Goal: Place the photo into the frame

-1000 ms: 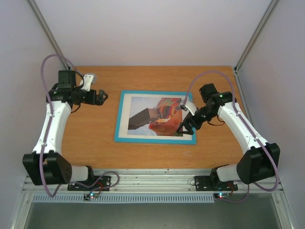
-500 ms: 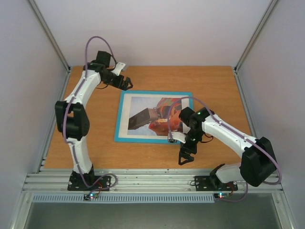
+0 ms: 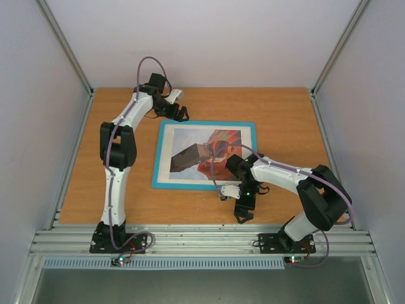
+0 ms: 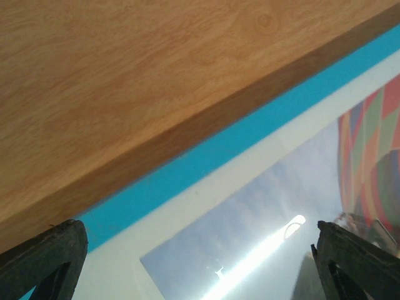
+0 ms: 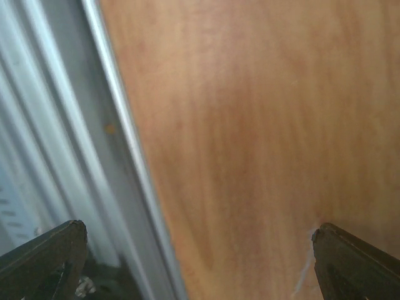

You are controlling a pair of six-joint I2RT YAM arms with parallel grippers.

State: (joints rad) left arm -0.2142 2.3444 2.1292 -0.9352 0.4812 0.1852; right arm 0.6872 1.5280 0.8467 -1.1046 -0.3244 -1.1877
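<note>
The frame [image 3: 156, 158] lies flat mid-table, its turquoise edges around a white border and the photo [image 3: 221, 142] of an orange-red balloon on blue sky. The balloon's dark basket is in the photo's left part. My left gripper [image 3: 181, 114] hovers open over the frame's far left corner. In the left wrist view the turquoise edge [image 4: 206, 153], the white border [image 4: 187, 206] and the photo's sky [image 4: 275, 200] lie under my empty left gripper [image 4: 200, 253]. My right gripper [image 3: 243, 215] is open over bare table in front of the frame's near edge, and shows empty [image 5: 200, 250] in its own view.
An aluminium rail [image 3: 202, 237] runs along the table's near edge and appears beside my right gripper as a grey strip [image 5: 119, 125]. White walls and metal posts [image 3: 66, 47] close in the table on three sides.
My left arm swung from the table's left side to the frame's far left corner. My right gripper moved off the frame's right part, down to the table's near edge. Both stayed open.
</note>
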